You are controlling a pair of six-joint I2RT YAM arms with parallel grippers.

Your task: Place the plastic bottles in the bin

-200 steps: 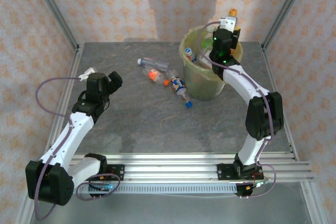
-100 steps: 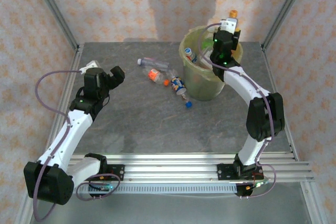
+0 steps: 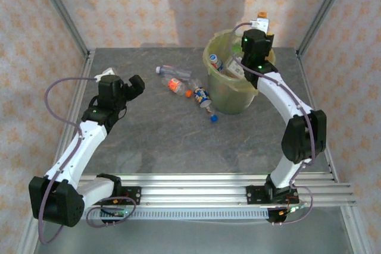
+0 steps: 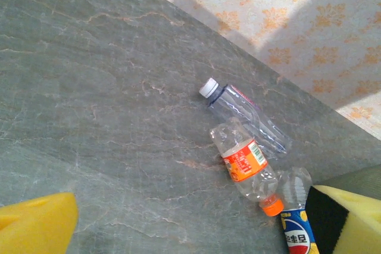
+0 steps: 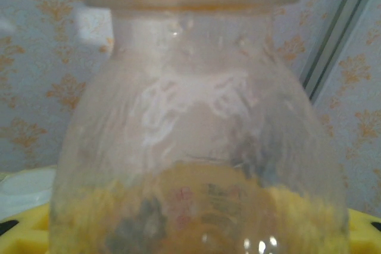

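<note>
Three plastic bottles lie on the grey table left of the bin [image 3: 232,96]: a clear one with a white cap [image 4: 247,117], an orange-labelled one [image 4: 244,162] and a blue-labelled one [image 4: 296,230]. In the top view they are the clear bottle [image 3: 169,71], the orange-labelled bottle [image 3: 175,85] and the blue-labelled bottle [image 3: 203,96]. My left gripper [image 3: 134,87] hovers open left of them, yellow pads wide apart [image 4: 190,230]. My right gripper [image 3: 259,31] is raised over the bin's far rim, shut on a clear bottle [image 5: 196,117] with an orange cap [image 3: 262,14]. More bottles [image 3: 215,62] lie inside the bin.
The blue-labelled bottle's cap end [image 3: 214,118] lies by the bin's foot. Metal frame posts [image 3: 59,10] and patterned walls enclose the table on three sides. The aluminium rail [image 3: 208,185] runs along the near edge.
My left arm has reached forward and right toward the bottles on the table. My right gripper has kept its height over the bin, its bottle still between the jaws.
</note>
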